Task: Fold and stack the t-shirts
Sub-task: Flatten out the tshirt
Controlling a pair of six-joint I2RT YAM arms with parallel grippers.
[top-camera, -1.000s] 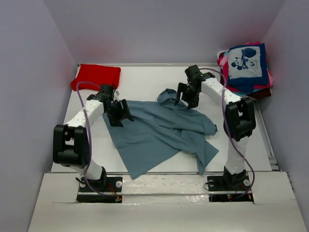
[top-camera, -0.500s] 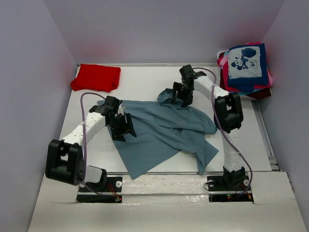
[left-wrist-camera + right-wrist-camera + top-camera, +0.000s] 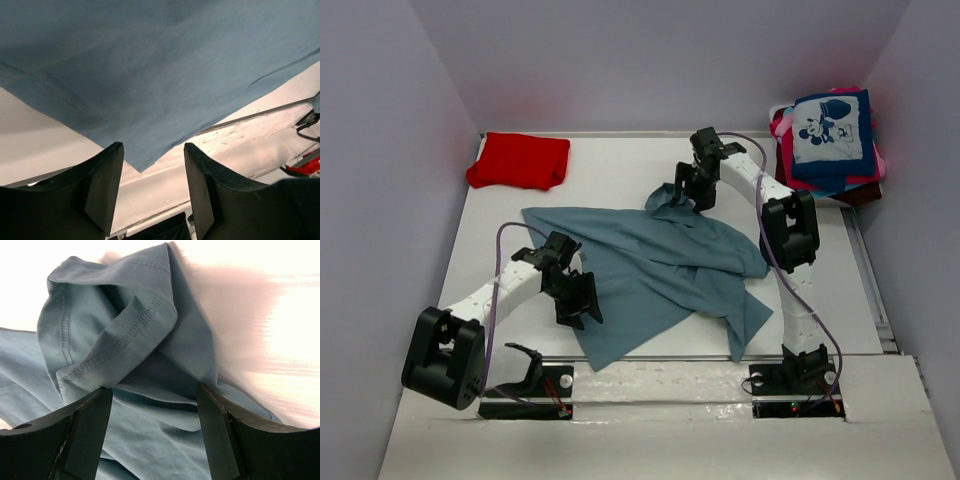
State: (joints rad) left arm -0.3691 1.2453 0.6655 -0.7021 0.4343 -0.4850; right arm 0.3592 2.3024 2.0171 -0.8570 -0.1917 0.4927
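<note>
Grey-blue t-shirt (image 3: 660, 265) lies spread; left gripper (image 3: 152, 146) and right gripper (image 3: 153, 388) both gape apart at its edges.

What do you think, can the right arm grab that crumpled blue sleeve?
Probably yes. The right gripper is open just in front of the crumpled sleeve of the grey-blue t-shirt, with nothing between them.

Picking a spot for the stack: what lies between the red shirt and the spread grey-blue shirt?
Nothing. The top view shows only bare white table between the red shirt and the grey-blue shirt.
</note>
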